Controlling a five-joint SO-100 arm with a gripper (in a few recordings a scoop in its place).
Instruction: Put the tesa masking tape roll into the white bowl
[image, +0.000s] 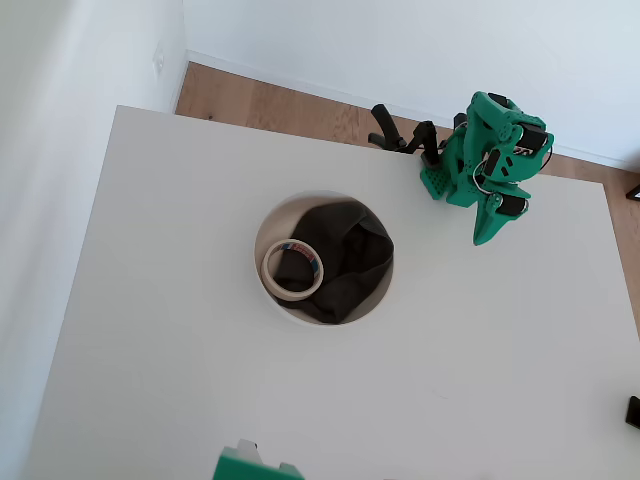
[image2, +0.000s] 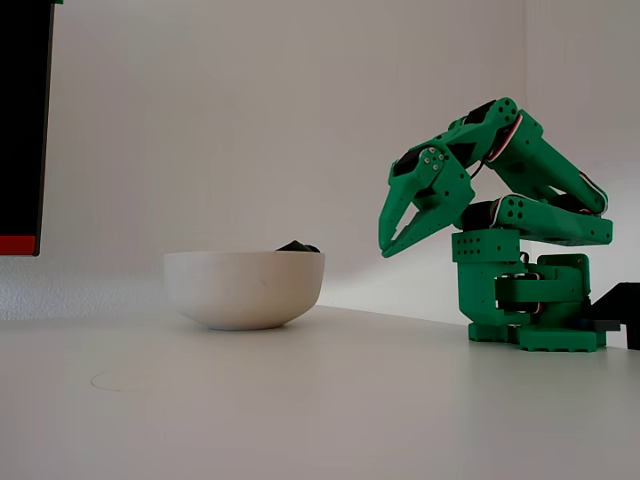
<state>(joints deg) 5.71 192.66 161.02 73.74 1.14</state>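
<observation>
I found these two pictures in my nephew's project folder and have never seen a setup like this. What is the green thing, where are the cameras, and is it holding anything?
The green thing is a small robot arm bolted at the table's edge. Its two-finger gripper is its hand, and it holds nothing. One picture looks straight down from above, the other from the side at table height. On the table stands a white bowl with dark cloth inside. A roll of masking tape lies in the bowl, visible only from above.

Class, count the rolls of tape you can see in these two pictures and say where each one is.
1. The tesa masking tape roll lies inside the white bowl, on the dark cloth at its left side in the overhead view. In the fixed view the bowl's wall hides it.
</observation>
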